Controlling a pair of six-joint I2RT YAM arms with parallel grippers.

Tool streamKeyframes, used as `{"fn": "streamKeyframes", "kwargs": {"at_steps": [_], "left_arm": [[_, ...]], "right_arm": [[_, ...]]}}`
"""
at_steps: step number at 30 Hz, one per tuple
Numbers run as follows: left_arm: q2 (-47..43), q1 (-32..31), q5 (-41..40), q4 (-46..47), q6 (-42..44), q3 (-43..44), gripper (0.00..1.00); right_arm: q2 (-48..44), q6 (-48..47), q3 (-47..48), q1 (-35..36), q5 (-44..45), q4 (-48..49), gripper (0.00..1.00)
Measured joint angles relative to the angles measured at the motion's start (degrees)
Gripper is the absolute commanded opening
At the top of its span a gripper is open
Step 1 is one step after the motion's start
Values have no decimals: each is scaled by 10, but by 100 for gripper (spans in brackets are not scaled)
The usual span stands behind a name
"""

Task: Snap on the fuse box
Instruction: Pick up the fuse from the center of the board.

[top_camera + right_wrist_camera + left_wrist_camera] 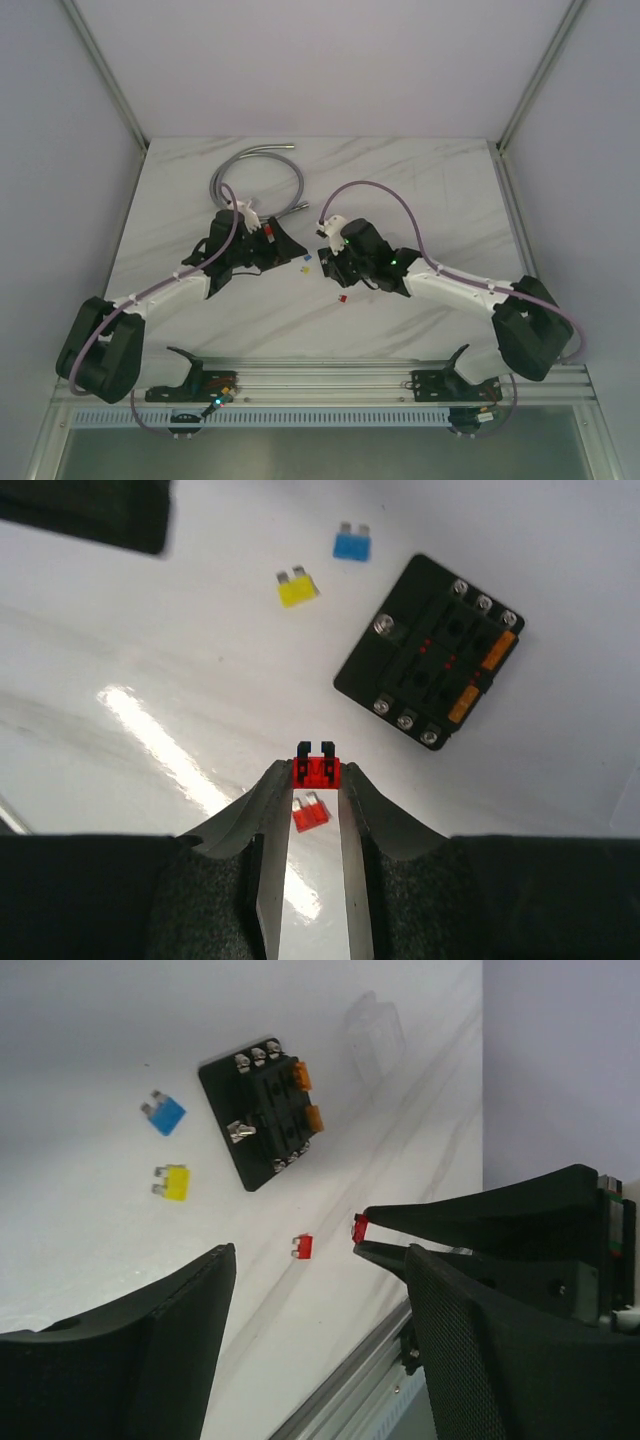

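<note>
The black fuse box (430, 665) lies flat on the white table with two orange fuses in its slots; it also shows in the left wrist view (265, 1120). My right gripper (317, 772) is shut on a red fuse (317, 770), held above the table a little short of the box. From the left wrist view its tips hold that fuse (360, 1228). My left gripper (318, 1252) is open and empty, off to the side of the box. In the top view the left gripper (285, 248) and right gripper (333, 268) face each other, and the box is hidden under the right one.
A second red fuse (310, 812) lies on the table under my right fingers. A yellow fuse (297, 588) and a blue fuse (351, 545) lie to the left of the box. A faint clear cover (375, 1035) sits past the box. A grey hose (255, 175) curls at the back.
</note>
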Motion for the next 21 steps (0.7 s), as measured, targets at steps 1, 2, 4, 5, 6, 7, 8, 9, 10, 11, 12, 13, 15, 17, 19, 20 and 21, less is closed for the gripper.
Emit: {"fn": "streamKeyframes", "kwargs": {"at_steps": [1, 2, 4, 5, 6, 7, 8, 9, 10, 11, 12, 13, 15, 17, 19, 20, 21], "left_arm": [[4, -2, 4, 6, -4, 1, 73], [8, -5, 8, 11, -7, 2, 70], [16, -12, 14, 21, -15, 7, 68], [19, -15, 17, 26, -18, 8, 67], [22, -18, 21, 32, -22, 11, 65], [25, -21, 24, 39, -26, 12, 64], [28, -24, 26, 45, -28, 14, 62], [30, -27, 27, 51, -31, 15, 60], [32, -30, 28, 56, -33, 16, 58], [34, -32, 28, 59, -36, 16, 57], [35, -34, 29, 62, -37, 17, 55], [37, -36, 29, 64, -38, 17, 54], [39, -37, 29, 65, -41, 17, 53], [40, -37, 28, 67, -43, 17, 52], [40, -37, 28, 68, -45, 17, 52], [40, -37, 28, 68, -47, 17, 52], [40, -37, 28, 68, -47, 17, 52]], "right_arm": [[-6, 1, -3, 0, -6, 8, 25], [-11, 3, -5, 0, -11, 15, 25], [-16, 7, -6, 0, -22, 29, 25], [-18, 9, -6, 0, -26, 36, 25], [-19, 10, -6, 0, -30, 43, 25], [-19, 12, -6, 0, -34, 50, 25], [-19, 14, -6, 0, -38, 56, 25], [-19, 16, -6, 0, -41, 61, 25], [-19, 20, -6, 0, -45, 68, 25], [-19, 22, -6, 0, -49, 74, 25], [-19, 25, -7, 0, -52, 81, 25], [-19, 28, -8, 0, -55, 89, 25], [-19, 34, -12, 0, -59, 100, 25], [-19, 38, -14, 0, -60, 107, 25], [-19, 41, -15, 0, -61, 113, 25], [-19, 43, -15, 0, -61, 116, 25], [-19, 44, -15, 0, -61, 119, 25]]}}
